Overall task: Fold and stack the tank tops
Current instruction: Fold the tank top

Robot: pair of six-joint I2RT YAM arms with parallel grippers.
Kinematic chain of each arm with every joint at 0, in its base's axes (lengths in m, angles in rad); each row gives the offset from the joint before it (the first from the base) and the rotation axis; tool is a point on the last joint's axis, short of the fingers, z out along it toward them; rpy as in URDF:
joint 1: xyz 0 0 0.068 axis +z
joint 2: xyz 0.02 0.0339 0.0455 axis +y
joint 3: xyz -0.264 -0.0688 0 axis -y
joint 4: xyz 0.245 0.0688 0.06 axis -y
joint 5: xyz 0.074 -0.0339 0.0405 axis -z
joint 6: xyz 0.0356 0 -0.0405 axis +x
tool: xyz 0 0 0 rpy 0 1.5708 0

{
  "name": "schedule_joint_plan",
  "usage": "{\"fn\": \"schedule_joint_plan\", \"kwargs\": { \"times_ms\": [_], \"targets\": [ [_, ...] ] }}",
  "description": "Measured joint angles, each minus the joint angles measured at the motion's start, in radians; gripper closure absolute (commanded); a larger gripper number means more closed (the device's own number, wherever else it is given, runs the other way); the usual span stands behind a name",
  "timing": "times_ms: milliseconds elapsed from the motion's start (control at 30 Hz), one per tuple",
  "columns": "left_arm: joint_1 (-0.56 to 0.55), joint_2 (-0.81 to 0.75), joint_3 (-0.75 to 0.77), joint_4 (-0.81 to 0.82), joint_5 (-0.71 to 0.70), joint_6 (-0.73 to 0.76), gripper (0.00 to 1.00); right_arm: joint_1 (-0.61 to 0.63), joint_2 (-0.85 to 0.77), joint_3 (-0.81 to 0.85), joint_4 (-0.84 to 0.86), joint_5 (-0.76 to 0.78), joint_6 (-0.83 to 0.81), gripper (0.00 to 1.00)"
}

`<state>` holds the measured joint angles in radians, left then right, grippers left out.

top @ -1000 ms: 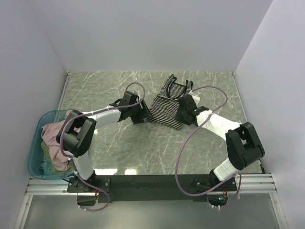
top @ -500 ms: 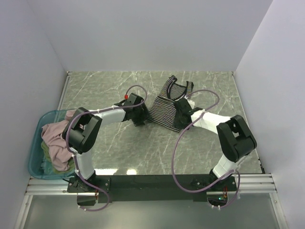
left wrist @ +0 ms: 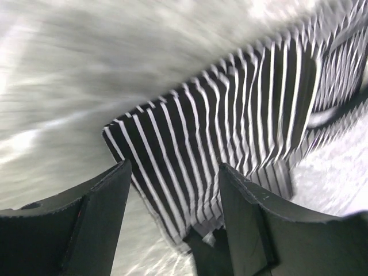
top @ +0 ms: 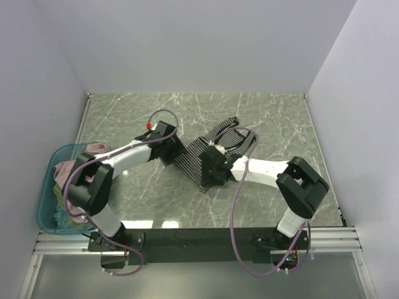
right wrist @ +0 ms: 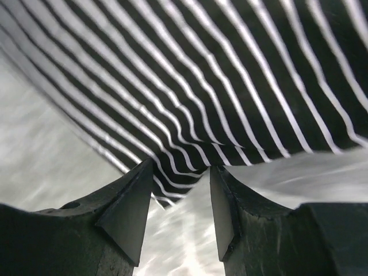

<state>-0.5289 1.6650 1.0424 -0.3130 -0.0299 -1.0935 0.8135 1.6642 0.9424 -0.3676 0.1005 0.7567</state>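
So, the striped tank top point(top: 193, 165) lies at centre frame in the top view, flat on the marble table point(top: 137, 112). It runs diagonally from a hem corner at lower centre up to the dark-edged straps at centre right. The left gripper point(top: 175, 156) sits at its left edge. In the left wrist view the jaws stand wide apart, with the cloth's corner lying between and ahead of them, not pinched. The right gripper point(top: 211, 171) is on top of the cloth near its lower corner. In the right wrist view the jaws stand partly apart, with the striped hem right at the tips and bare table showing in the gap, so I read it as open rather than clamped. The pink tank top point(top: 65, 169) is heaped in the teal tub point(top: 42, 199) at lower left, partly hidden by the left arm. Progress looks early: no stack on the table, the striped one seems spread or being squared up rather than folded, and the tub's contents are all still to do. Versus a second ago, the striped top has slid down and left from upper centre right and turned more diagonal. The right arm has swung in leftward with it, and the left gripper has shifted only a little.
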Motion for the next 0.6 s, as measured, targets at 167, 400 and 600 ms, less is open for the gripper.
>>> {"fn": "schedule_joint_plan", "kwargs": {
  "times_ms": [167, 400, 600],
  "targets": [
    [0.108, -0.098, -0.067, -0.043, -0.013, 0.036, 0.31, 0.074, -0.003, 0.037, 0.007, -0.056, 0.071, 0.48],
    [0.166, -0.16, -0.072, -0.068, 0.015, 0.124, 0.33, 0.035, -0.101, 0.142, -0.012, -0.039, 0.057, 0.46],
    [0.164, -0.182, -0.108, -0.021, 0.114, 0.157, 0.34, -0.055, -0.143, 0.188, 0.008, -0.036, 0.011, 0.47]
  ]
}}
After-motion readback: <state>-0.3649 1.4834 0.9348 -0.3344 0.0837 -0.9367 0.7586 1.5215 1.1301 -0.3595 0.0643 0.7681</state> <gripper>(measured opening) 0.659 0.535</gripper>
